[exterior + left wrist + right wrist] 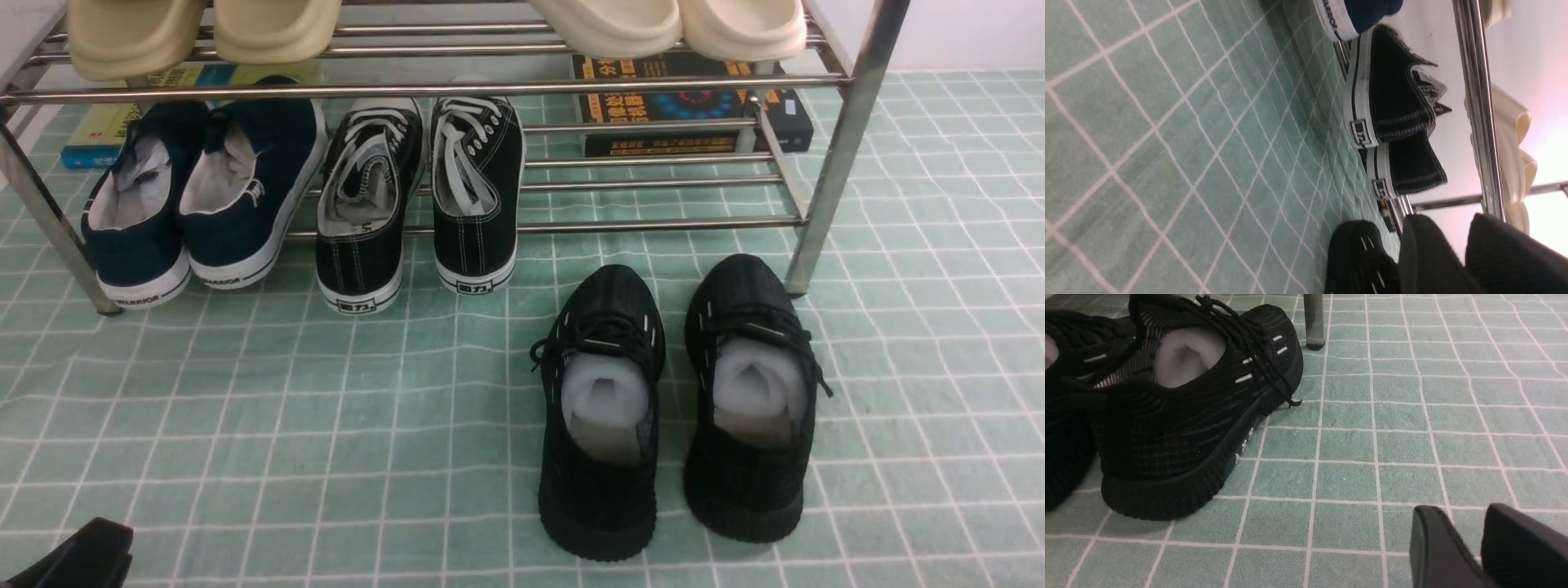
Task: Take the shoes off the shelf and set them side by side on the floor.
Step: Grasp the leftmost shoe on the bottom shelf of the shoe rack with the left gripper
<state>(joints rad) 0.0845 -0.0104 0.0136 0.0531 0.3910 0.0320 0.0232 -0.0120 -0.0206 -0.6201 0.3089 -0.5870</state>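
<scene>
You see left gripper, two matte black fingers, rounded tips, one face finely ribbed, right gripper just above the floor, same matte black pair, smooth, blunt-ended, left arm in front view just a black angular corner over the floor

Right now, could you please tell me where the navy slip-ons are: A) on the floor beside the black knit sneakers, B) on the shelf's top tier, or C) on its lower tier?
C: the navy slip-ons rest on the lower bars of the shelf, left of the black lace-up sneakers.
</scene>
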